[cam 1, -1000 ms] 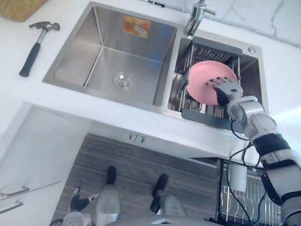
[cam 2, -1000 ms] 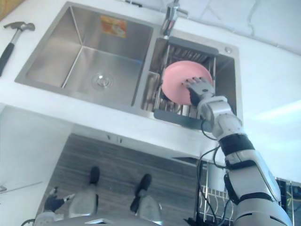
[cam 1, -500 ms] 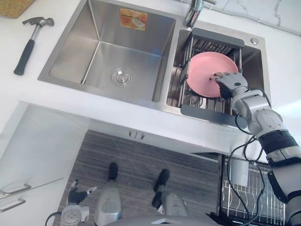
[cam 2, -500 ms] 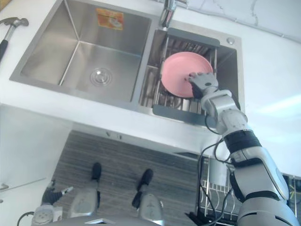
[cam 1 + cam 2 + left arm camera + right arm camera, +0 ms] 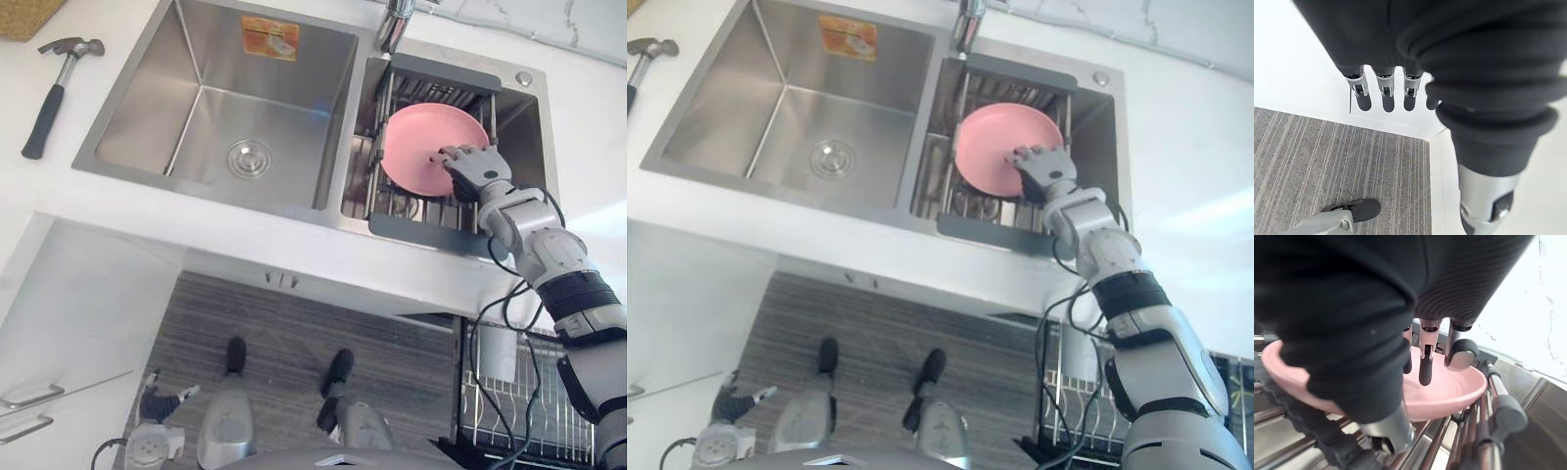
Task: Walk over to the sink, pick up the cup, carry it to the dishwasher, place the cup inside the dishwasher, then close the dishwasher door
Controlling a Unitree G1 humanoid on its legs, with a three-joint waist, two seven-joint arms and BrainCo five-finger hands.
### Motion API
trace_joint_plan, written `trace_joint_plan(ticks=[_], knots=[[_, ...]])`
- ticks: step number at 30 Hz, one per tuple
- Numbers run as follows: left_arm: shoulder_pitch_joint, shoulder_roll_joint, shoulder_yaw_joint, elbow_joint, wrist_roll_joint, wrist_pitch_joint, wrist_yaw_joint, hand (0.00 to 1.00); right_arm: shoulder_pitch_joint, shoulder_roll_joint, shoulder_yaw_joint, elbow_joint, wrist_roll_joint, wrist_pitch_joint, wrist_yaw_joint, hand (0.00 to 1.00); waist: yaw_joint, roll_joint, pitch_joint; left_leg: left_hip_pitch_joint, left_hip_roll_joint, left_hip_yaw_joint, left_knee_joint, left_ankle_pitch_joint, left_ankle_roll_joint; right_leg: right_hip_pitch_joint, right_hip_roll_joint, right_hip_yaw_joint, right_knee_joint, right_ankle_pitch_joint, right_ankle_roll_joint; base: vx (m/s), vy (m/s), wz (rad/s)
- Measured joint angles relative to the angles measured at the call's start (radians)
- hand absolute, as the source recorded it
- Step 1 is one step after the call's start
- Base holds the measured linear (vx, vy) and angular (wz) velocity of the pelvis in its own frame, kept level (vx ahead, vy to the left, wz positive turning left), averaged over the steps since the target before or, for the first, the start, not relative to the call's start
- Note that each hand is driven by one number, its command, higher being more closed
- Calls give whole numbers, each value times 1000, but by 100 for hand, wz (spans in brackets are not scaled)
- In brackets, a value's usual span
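The right hand (image 5: 475,168) is parked at the right-hand edge of a pink dish (image 5: 421,147). No mug shape here, more of a shallow plate or bowl. In the right wrist view the fingers (image 5: 1425,367) are partly curled over the dish's inside, with the dark tips on or just above its surface. The thumb is seen lower down, under the rim and apart from it, so nothing is clamped.

The dish is propped tilted in a metal dish rack (image 5: 421,227) with a grey front bar, which is set into the smaller right basin of the sink. The faucet (image 5: 395,24) stands just behind the rack, between the two basins. The big left basin (image 5: 147,127) is bare steel with a round drain (image 5: 249,158) in the bottom and an orange sticker (image 5: 270,37) on the back wall.

On the white counter (image 5: 588,117) left of the sink a black-handled hammer (image 5: 54,93) is laid, well apart from the dish, with a bit of something woven (image 5: 24,12) past it in the corner.

Below the counter's front edge, grey striped floor (image 5: 294,333) is seen, and a wire rack (image 5: 534,411) down at the right.

The left hand (image 5: 1385,95) is hung low beside a white cabinet – fingers straight and apart, nothing held.
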Motion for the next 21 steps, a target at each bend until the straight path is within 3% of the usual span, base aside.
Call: trace_joint_plan(ticks=[11, 14, 21], knots=[[14, -3, 0, -16, 48, -8, 37, 0, 79, -20, -39, -149, 27, -68, -99, 100, -25, 55, -32, 31, 8, 17, 0, -6, 0, 21, 7, 16, -1, 1, 0, -8, -4, -5], [19, -4, 0, -14, 57, -8, 37, 0, 90, -19, -59, -164, 39, -83, -109, 100, -34, 61, -37, 38, 8, 17, 0, -6, 0, 29, 7, 15, -1, 1, 0, 0, 0, 0], [33, -5, -37, -5, 76, -8, 36, 0, 166, -5, -105, -299, 78, -87, -149, 100, -35, 59, -110, 52, 6, 10, 0, -5, -3, 46, 6, 9, -1, -2, 3, 1, -4, 2]])
